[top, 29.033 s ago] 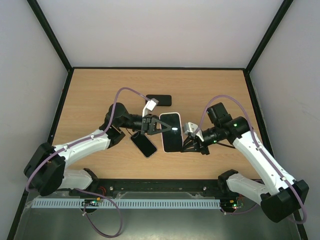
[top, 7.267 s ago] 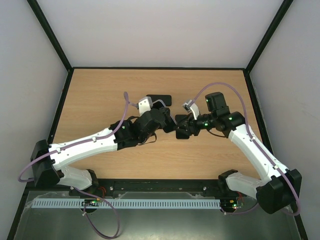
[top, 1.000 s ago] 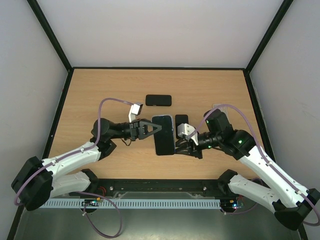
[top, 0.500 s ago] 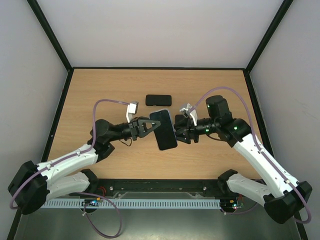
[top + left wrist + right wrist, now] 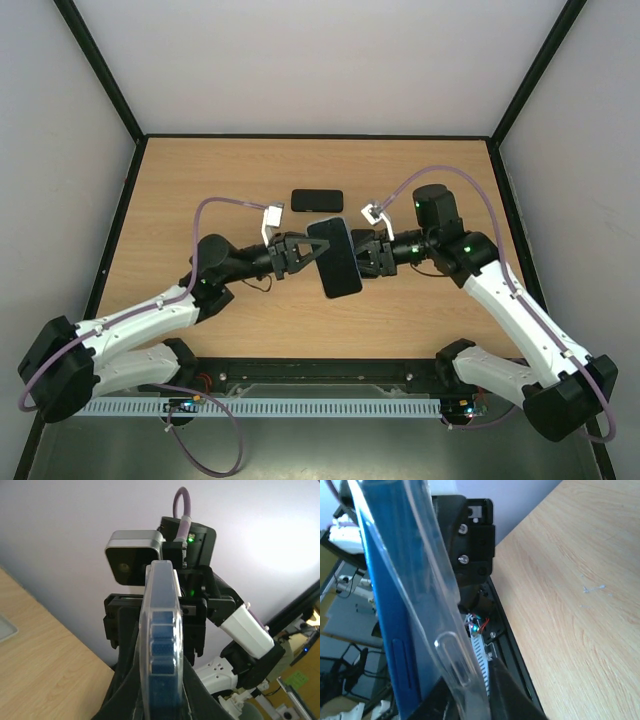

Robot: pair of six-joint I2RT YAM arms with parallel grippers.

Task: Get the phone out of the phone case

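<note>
A phone with a black screen (image 5: pixel 335 257) is held in the air between both arms, tilted. The wrist views show it edge-on: a blue phone body (image 5: pixel 395 605) inside a clear transparent case (image 5: pixel 437 610), also seen in the left wrist view (image 5: pixel 162 640). My left gripper (image 5: pixel 305 254) is shut on its left long edge, fingers either side (image 5: pixel 161 695). My right gripper (image 5: pixel 362 256) is shut on the right long edge (image 5: pixel 470 700). A matte black phone-sized slab (image 5: pixel 317 200) lies flat behind them; I cannot tell whether it is a case.
The wooden table (image 5: pixel 200 190) is ringed by a black frame and grey walls. A black rail (image 5: pixel 320 372) runs along the near edge between the arm bases. Purple cables loop above both wrists.
Both grippers have carried the phone a little toward the back and turned it more askew. The right arm has swung up and back. Both grips have held.
</note>
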